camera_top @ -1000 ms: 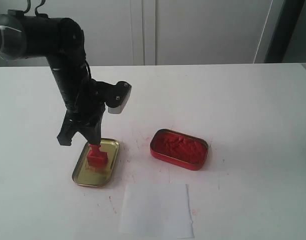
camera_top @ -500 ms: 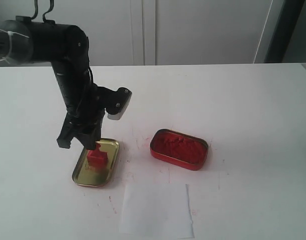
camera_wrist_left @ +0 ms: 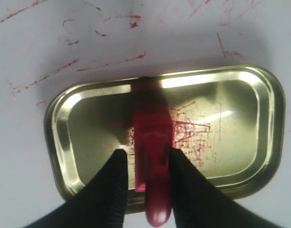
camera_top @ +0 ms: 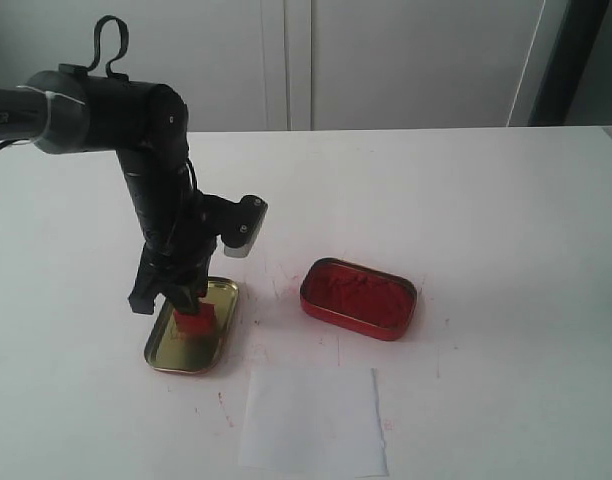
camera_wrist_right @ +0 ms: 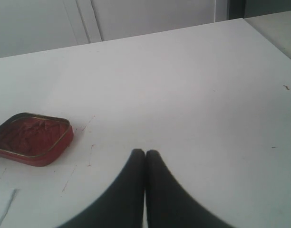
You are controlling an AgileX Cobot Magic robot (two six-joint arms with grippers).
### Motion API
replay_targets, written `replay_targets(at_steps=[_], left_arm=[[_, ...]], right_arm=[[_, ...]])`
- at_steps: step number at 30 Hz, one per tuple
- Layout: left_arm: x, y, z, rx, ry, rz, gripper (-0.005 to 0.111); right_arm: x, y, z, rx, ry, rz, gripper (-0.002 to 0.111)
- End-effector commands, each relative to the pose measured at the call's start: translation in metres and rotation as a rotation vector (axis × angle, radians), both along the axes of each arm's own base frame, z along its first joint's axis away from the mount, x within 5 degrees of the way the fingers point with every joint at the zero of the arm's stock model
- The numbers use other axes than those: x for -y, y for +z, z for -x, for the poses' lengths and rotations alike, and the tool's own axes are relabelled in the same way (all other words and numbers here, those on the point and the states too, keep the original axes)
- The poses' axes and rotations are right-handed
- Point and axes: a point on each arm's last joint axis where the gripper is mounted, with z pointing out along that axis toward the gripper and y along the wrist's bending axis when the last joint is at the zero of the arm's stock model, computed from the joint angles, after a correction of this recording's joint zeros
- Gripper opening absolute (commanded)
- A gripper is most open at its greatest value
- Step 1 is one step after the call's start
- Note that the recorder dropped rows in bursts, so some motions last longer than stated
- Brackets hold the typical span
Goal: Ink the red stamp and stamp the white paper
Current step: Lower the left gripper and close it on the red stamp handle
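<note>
A: Left gripper (camera_wrist_left: pixel 145 159), state?
B: Down over the gold lid (camera_top: pixel 222 296). Its two dark fingers (camera_wrist_left: pixel 114 180) straddle the handle of the red stamp (camera_wrist_left: pixel 152 137), one on each side.
A: Stamp position?
B: Standing upright inside the lid, base on the lid's floor, which is smeared with red there.
A: Right gripper (camera_wrist_right: pixel 145 154)?
B: Fingers pressed together, holding nothing, above bare tabletop (camera_top: pixel 486 200).
A: Other items?
B: The open red tin (camera_top: pixel 358 297) of ink paste lies to the lid's right, apart from it. The white paper (camera_top: pixel 311 420) lies flat at the near edge, between and in front of the two.
</note>
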Motion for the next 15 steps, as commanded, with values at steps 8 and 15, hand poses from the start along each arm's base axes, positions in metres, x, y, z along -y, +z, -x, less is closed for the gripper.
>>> replay_targets(at_steps=[8, 15], left_arm=[[0.0025, -0.0004, 0.0043, -0.022, 0.007, 0.009, 0.019], [0.0023, -0.0005, 0.0042, -0.022, 0.007, 0.008, 0.0]], right_arm=[[0.0001, -0.0006, -0.0001, 0.009, -0.003, -0.001, 0.0], [0.0001, -0.0006, -0.0001, 0.009, -0.003, -0.001, 0.0]])
